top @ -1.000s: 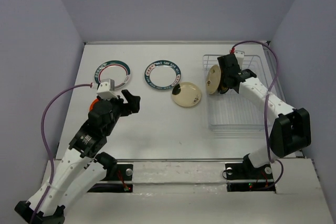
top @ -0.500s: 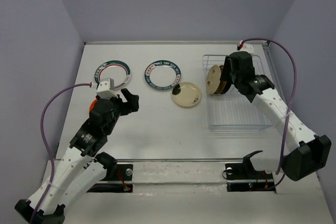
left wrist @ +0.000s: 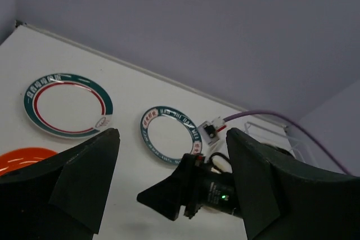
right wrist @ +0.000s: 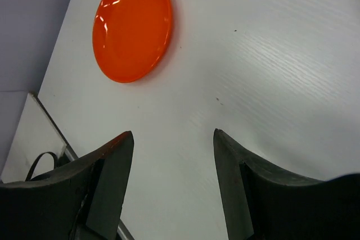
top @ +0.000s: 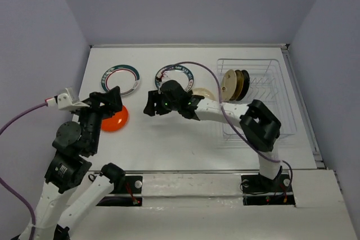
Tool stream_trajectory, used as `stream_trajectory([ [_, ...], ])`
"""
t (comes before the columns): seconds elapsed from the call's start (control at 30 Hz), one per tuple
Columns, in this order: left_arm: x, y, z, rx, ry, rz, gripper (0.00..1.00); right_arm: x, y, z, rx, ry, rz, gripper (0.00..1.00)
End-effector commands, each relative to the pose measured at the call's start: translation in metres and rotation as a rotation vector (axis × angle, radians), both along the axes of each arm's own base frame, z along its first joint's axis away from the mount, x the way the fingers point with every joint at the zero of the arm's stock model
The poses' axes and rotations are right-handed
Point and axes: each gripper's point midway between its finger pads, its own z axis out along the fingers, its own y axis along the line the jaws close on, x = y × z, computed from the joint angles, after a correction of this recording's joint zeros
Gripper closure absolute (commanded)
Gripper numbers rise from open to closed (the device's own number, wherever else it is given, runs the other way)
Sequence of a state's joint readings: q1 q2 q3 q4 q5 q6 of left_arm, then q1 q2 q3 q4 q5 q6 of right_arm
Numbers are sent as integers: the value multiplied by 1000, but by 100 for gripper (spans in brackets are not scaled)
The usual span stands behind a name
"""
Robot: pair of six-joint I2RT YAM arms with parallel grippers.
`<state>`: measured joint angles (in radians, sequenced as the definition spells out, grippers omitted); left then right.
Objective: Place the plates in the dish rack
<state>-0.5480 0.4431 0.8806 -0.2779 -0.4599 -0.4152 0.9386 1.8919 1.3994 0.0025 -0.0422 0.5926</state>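
Plates, seven; task: load into rack.

**Top view.**
- Rack (top: 264, 117), at the table's (top: 169, 144) far right corner. Three plates stand on edge in its far left part: cream plate (top: 228, 85), amber plate (top: 239, 82), black plate (top: 245, 80).
- Four plates lie flat on the table. Two patterned plates sit near the far edge, one left (top: 120, 78) and one centre (top: 174, 77). A second cream plate (top: 205, 92) is just left of the rack, partly behind the right arm. Orange plate (top: 114, 119) is toward the left edge.
- Change: a second ago the right gripper (top: 149, 105) was closed on the cream plate at the rack. It has since let go and swung across to mid-table, pointing left.
- Change: the left arm has drawn back, uncovering the orange plate.
- Judged: third plate delivered, and the orange one is the likely next pick.
- Left gripper (top: 108, 100) hangs above the orange plate's far rim.

**Left wrist.**
- Jaws spread wide, nothing between them and nothing touched.
- Ahead: both patterned plates, a sliver of orange plate and the right gripper.

**Right wrist.**
- Jaws parted a moderate way and empty, over bare table.
- Orange plate (right wrist: 132, 26) lies ahead, well apart from the fingers (right wrist: 107, 184).
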Motion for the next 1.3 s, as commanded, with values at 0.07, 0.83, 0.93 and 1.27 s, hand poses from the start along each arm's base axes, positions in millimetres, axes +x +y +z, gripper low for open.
stream_trajectory([
  [0.07, -7, 25, 30, 15, -68, 104, 13, 17, 92, 37, 316, 84, 60, 37],
  [0.83, 1, 14, -15, 25, -46, 65, 13, 0, 167, -95, 287, 518, 110, 52],
  [0.93, 3, 12, -19, 30, -42, 56, 13, -5, 173, -107, 290, 559, 98, 55],
  [1.27, 5, 20, -21, 50, -66, 72, 14, 12, 160, -43, 352, 360, 57, 93],
])
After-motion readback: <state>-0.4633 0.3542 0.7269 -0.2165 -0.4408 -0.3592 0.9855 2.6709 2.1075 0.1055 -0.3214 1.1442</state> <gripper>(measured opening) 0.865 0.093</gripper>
